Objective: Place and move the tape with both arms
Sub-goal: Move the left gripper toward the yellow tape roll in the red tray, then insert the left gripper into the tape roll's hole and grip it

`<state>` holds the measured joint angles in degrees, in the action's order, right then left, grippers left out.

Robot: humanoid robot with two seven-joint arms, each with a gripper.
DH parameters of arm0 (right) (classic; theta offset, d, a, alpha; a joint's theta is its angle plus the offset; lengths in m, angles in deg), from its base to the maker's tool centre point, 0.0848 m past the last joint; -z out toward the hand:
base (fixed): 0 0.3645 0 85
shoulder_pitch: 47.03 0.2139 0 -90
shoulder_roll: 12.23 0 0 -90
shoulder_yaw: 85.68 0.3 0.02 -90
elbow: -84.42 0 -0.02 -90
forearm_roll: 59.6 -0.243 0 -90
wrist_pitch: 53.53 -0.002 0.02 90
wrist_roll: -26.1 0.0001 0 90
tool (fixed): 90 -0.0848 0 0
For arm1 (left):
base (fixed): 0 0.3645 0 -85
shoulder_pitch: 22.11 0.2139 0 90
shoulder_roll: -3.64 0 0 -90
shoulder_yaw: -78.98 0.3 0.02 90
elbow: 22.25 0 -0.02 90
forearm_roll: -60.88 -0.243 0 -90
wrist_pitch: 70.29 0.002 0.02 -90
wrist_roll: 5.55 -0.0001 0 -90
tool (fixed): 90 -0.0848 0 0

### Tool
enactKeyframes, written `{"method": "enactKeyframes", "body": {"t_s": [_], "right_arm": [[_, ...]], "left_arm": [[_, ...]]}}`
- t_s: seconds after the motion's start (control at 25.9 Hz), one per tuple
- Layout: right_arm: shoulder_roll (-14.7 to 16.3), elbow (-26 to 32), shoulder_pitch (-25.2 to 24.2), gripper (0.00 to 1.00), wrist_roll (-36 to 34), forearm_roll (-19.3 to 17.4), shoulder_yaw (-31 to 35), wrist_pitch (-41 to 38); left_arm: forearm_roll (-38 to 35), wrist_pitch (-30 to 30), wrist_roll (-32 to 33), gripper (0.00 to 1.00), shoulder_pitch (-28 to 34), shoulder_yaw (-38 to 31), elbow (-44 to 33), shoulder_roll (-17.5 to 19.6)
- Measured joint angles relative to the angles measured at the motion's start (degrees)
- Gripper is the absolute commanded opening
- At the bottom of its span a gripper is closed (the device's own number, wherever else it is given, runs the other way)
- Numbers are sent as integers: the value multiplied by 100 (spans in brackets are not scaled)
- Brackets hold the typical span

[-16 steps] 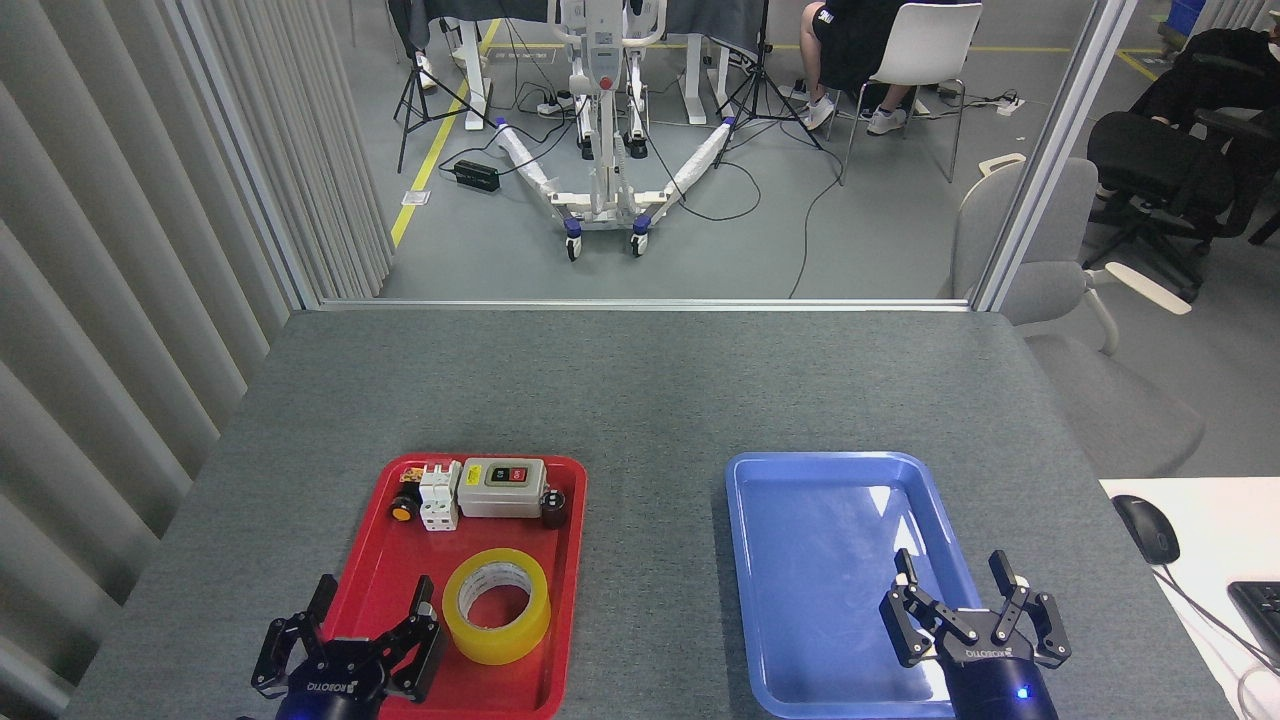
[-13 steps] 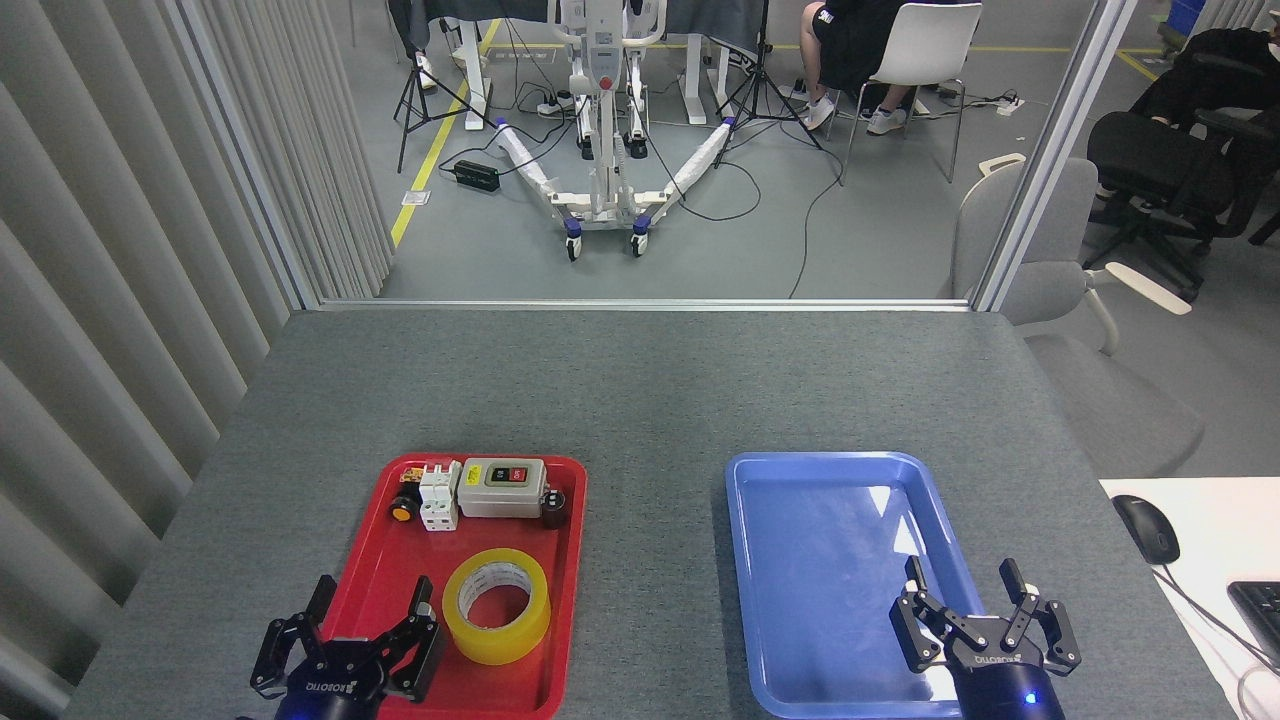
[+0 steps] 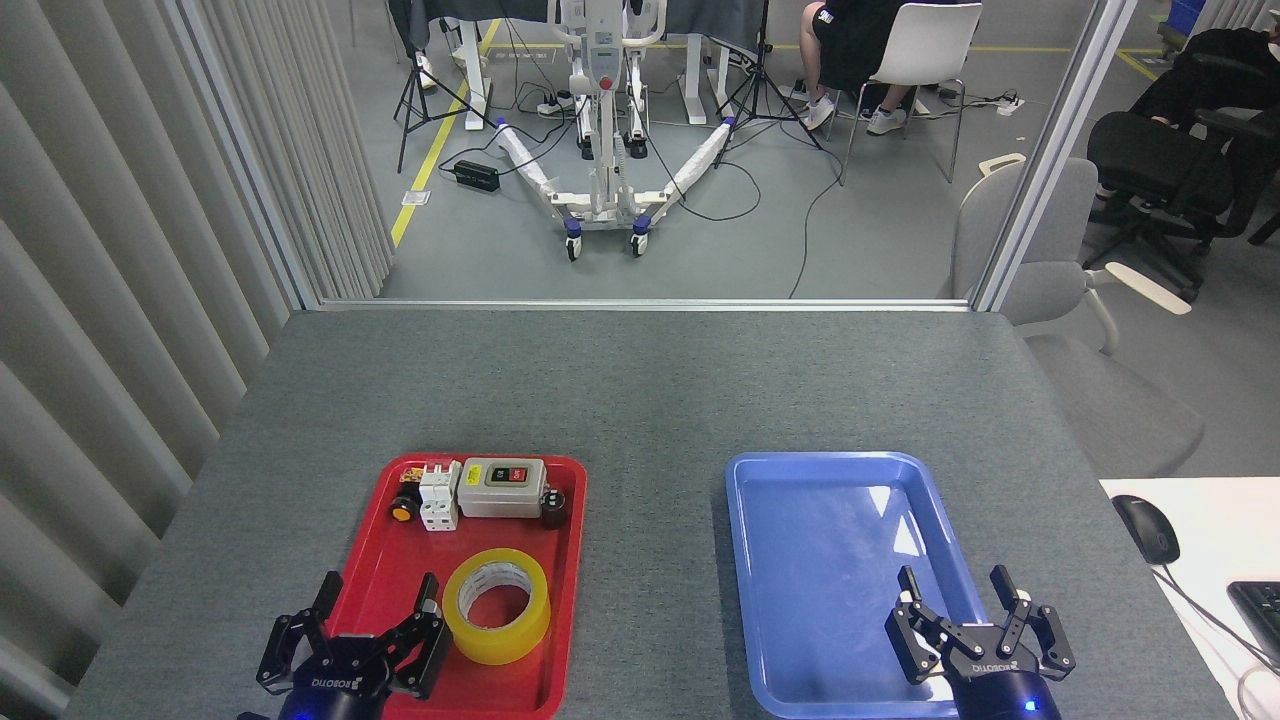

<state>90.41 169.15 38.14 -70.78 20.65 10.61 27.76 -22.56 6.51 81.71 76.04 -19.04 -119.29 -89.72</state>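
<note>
Near the front of a red tray (image 3: 372,590) lay the tape (image 3: 496,605), flat, hole up. At its nine o'clock the left pincer (image 3: 375,605) hovered just beside it, fingers spread. Well apart at three o'clock, the right pincer (image 3: 960,600) hung open over a blue tray (image 3: 745,560) on the grey desk (image 3: 640,390).
</note>
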Motion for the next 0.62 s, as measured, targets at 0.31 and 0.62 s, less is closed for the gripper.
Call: {"method": "enactKeyframes", "body": {"t_s": [0.31, 0.62], "right_arm": [[-4, 20, -12, 100, 0, -15, 66, 26], [-61, 123, -17, 100, -92, -19, 48, -104]], "left_arm": [[4, 21, 1160, 100, -358, 72, 32, 8], [96, 345, 3680, 100, -1011, 154, 118, 93]]}}
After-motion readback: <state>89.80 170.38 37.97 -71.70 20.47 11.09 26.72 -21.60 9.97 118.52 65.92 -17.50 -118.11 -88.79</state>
